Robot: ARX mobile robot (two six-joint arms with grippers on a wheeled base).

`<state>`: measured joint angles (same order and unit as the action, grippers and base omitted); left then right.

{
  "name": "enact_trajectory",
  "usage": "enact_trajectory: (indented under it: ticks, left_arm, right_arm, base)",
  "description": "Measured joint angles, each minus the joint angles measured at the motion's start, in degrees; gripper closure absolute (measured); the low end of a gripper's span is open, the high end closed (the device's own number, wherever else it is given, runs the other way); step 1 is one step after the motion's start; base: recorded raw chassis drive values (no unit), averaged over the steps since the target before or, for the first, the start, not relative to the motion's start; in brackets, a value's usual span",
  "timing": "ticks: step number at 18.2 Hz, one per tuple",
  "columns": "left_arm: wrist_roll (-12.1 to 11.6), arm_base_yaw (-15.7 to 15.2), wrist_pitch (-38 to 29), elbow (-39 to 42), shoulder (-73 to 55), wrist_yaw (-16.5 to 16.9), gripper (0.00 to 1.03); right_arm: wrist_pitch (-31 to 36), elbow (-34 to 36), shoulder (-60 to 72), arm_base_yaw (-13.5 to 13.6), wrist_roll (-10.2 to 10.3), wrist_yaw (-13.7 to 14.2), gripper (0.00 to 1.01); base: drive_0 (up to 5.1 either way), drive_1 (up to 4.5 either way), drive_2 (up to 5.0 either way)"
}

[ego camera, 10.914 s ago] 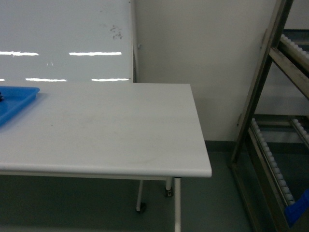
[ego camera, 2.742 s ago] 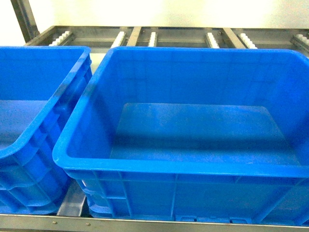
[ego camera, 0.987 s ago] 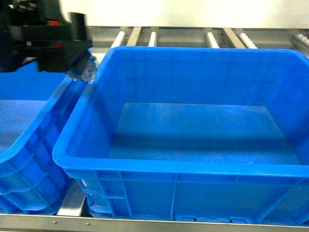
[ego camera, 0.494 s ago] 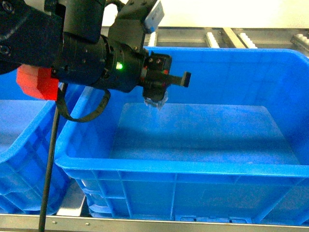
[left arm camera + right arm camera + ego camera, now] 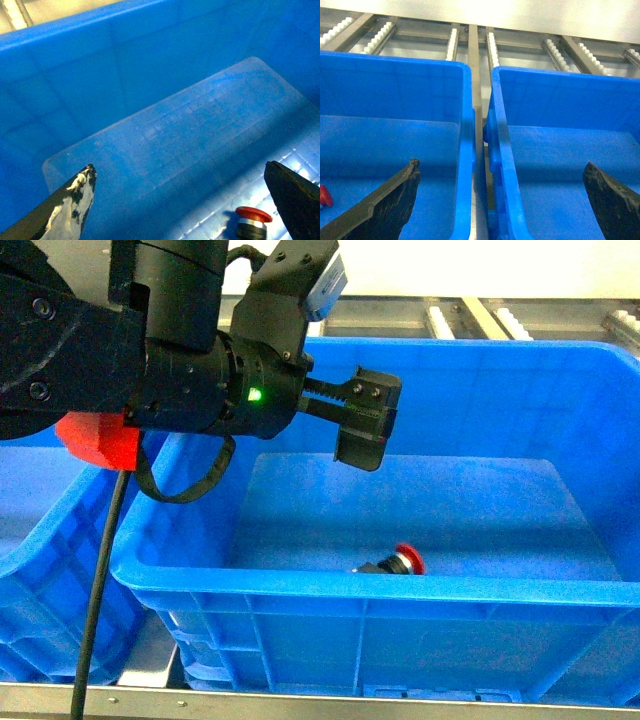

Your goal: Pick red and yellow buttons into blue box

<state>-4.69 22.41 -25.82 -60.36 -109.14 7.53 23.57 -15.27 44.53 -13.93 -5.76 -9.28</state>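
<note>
- Head view: my left claw [image 5: 362, 430] hangs over the middle of the blue box [image 5: 400, 585], jaws spread, nothing between them. The red button [image 5: 397, 562] lies on its side on the box floor, towards the near wall. Its body points toward the left wall, its cap toward the right. No yellow button anywhere here.
- Left wrist view: both fingertips [image 5: 80, 192] sit wide apart at the picture's lower corners, empty air between. The red button [image 5: 253, 221] shows near the lower edge, beside my right-hand finger, well below the claw on the floor of the blue box [image 5: 125, 60]. That one is home, I'd say.
- Right wrist view: my right claw [image 5: 500, 200] is wide open too, holding nothing, hovering above the gap between the blue box [image 5: 466, 150] and the neighbouring blue crate [image 5: 560, 85]. A sliver of red [image 5: 324, 196] peeks in at the left edge.
- Next target is the yellow one, and I can't tell which way it lies: out of sight in every view.
</note>
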Motion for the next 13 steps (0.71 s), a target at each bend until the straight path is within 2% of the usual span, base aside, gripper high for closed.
enact_trajectory:
  ticks: [2, 4, 5, 9, 11, 13]
  left_arm:
    - [1.36, -1.03, -0.57, 1.6, 1.09, -1.73, 0.05]
    - [4.87, -3.21, -2.25, 5.57, 6.54, -6.58, 0.05]
    - [5.95, -4.15, -2.82, 7.21, 8.94, -7.93, 0.05]
    - [11.56, -11.08, -4.07, 19.87, 23.93, -14.64, 0.05]
    - [13.07, -12.2, -3.1, 25.7, 31.28, -17.66, 0.05]
    - [15.32, -11.17, 1.05, 33.92, 43.93, -20.41, 0.05]
  right_arm:
    - [0.02, 0.0, -0.02, 0.0, 0.02, 0.0, 0.03]
    - [0.02, 0.0, 0.0, 0.0, 0.04, 0.0, 0.03]
    - [0.0, 0.0, 0.0, 0.0, 0.07, 0.0, 0.03]
    - [0.0, 0.0, -0.02, 0.0, 0.13, 0.0, 0.03]
    - [0.0, 0.0, 0.0, 0.0, 0.13, 0.0, 0.03]
    - [0.0, 0.0, 0.0, 0.0, 0.13, 0.0, 0.03]
  base:
    - [0.0, 0.0, 0.0]
    - [0.0, 0.0, 0.0]
    - [0.0, 0.0, 0.0]
    - [0.0, 0.0, 0.0]
    - [0.0, 0.0, 0.0]
    - [0.0, 0.0, 0.0]
